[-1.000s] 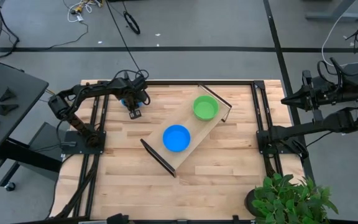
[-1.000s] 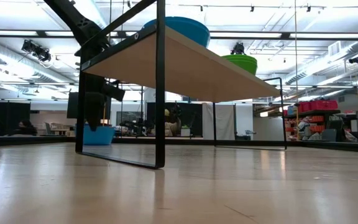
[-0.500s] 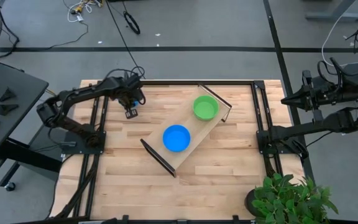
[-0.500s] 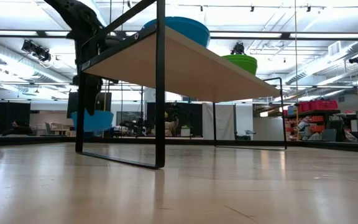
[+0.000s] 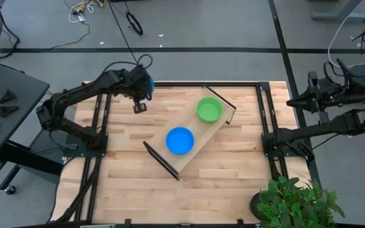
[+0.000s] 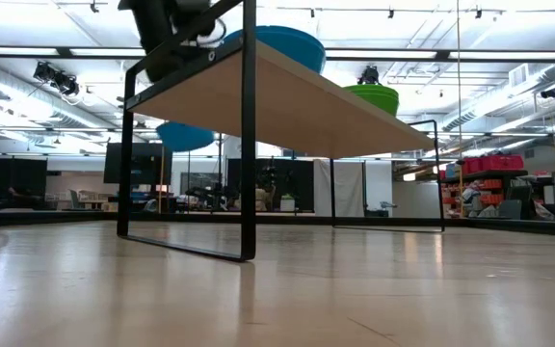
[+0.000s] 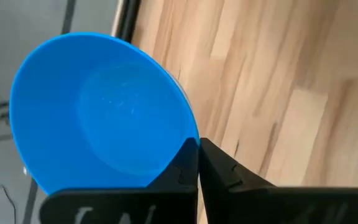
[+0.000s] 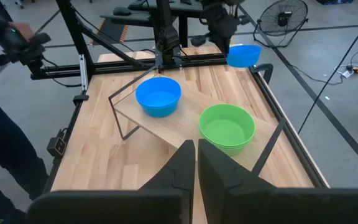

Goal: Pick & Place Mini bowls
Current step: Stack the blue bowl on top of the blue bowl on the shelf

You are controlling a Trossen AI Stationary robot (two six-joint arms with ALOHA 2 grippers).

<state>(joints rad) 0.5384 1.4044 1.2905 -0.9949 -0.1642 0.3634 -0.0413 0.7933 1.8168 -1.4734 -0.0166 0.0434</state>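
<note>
Above the table's (image 5: 132, 190) far left corner the left gripper (image 5: 139, 106) hangs in the air, its jaws clamped on the rim of a blue bowl (image 7: 98, 112). From its own wrist the fingers (image 7: 185, 168) meet tight on the bowl's edge, and the bowl tilts with its hollow toward the camera. Seen from the low view, this bowl (image 6: 185, 136) is lifted clear of the tabletop, showing beyond the tray's (image 6: 287, 101) underside. From overhead only a sliver of blue (image 5: 149, 85) peeps out beside the arm.

On the middle of the table stands the tray (image 5: 198, 136), a pale board on black end frames, set on a slant. Two bowl stacks sit on it — a blue one (image 5: 180, 140) toward the near end, a green one (image 5: 209, 109) toward the far end, well apart from each other. How many bowls nest in each stack cannot be told.

Off the table's right edge waits the right arm, its gripper (image 5: 294, 101) drawn back beyond the frame rail — the jaws together and empty, as its wrist view shows (image 8: 196, 163). A potted plant (image 5: 296, 199) stands at the near right corner.
</note>
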